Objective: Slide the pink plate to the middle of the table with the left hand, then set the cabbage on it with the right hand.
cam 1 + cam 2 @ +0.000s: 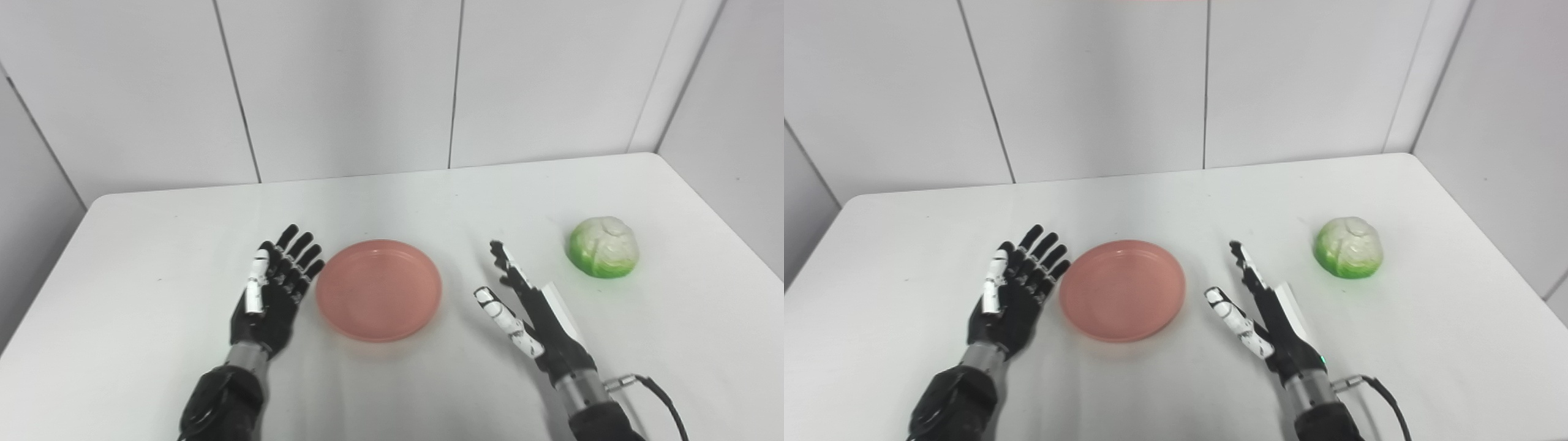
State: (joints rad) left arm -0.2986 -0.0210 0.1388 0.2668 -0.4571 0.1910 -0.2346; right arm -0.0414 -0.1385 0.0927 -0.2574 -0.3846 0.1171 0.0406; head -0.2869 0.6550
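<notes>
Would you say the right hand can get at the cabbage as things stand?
Probably yes: the right hand is open and holds nothing, and only bare table lies between it and the cabbage off to its right.

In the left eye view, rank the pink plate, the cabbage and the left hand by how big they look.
1. pink plate, clearly widest.
2. left hand, open and flat; nearer the camera, so its rank is less sure.
3. cabbage, smallest and farthest.

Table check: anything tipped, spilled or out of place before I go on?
Nothing stands out. The pink plate sits flat and empty, the cabbage rests apart on its right, and both the left hand and right hand are open.
</notes>
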